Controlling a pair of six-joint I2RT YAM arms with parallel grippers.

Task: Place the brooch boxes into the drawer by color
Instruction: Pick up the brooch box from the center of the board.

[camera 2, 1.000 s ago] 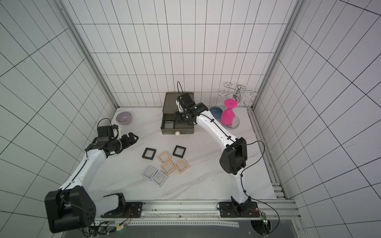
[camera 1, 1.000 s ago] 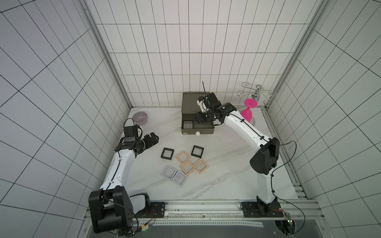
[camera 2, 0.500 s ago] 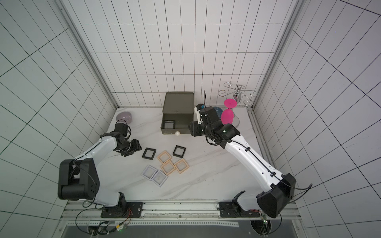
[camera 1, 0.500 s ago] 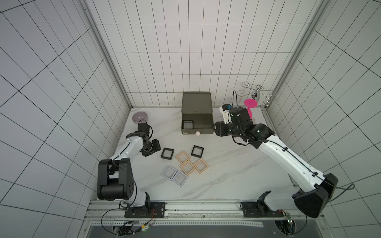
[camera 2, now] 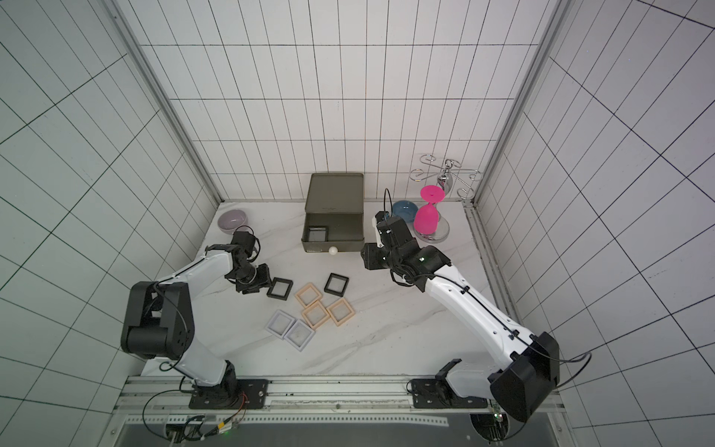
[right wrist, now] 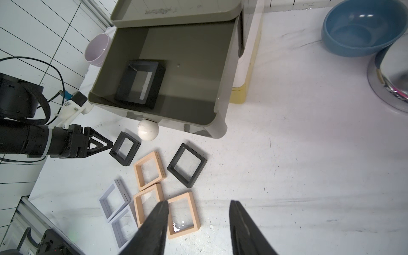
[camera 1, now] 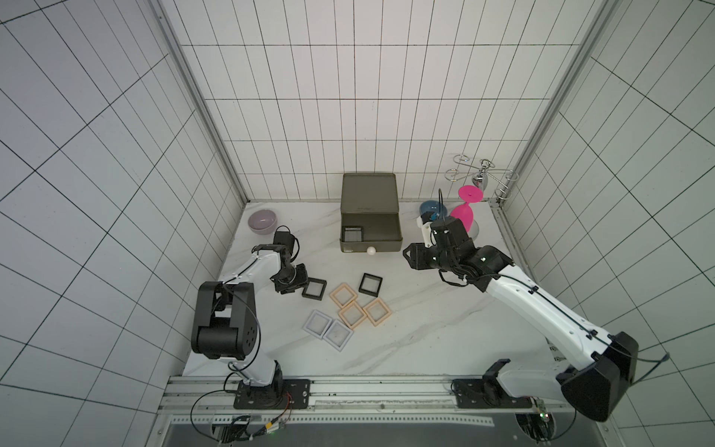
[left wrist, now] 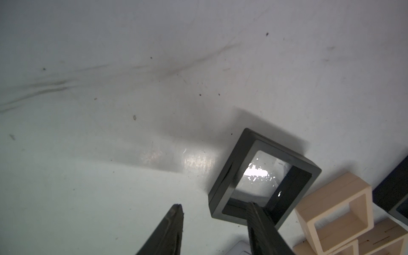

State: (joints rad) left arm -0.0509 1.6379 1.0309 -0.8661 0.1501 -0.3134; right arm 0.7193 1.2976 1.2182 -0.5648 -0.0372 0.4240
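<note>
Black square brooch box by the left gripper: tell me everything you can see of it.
The black square brooch box is a plastic-looking frame around a clear, glossy window. It lies flat on the white marble table, close to a peach-beige box. The left gripper straddles one edge with open jaws, one finger over the rim; actual contact cannot be told.

We find no text, label, brand or number that we can read; a faint embossed mark (right wrist: pixel 159 10) on the top rim of the drawer (right wrist: pixel 187 66) is too blurred for us to make out.
</note>
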